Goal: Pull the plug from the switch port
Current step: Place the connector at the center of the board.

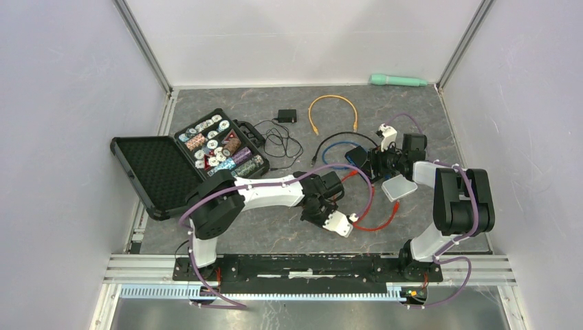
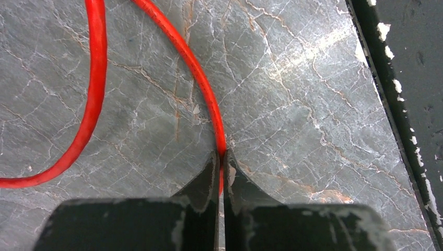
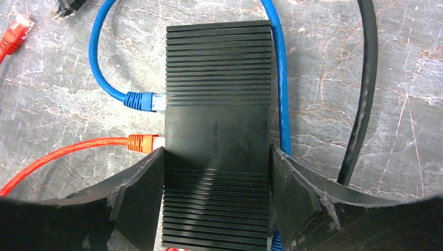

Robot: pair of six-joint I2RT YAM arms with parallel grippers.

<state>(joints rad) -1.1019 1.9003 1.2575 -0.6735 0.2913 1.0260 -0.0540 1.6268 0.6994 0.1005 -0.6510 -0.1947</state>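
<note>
While the right gripper [image 3: 217, 178] clasped the black ribbed plastic switch [image 3: 218, 78], seemingly to brace it, the left gripper [image 2: 221, 159] pinched the thin red cable [image 2: 201, 78] whose orange plug [image 3: 142, 142] sat lodged in that switch.

Left hand [image 2: 222, 159] pinches the red cable [image 2: 201, 78] (closed tight); right hand [image 3: 215, 157] clamps the switch [image 3: 217, 68].

The left tool [image 2: 223, 155] is clamped on the red cable [image 2: 95, 63] over the marbled tabletop [image 2: 313, 104].
</note>
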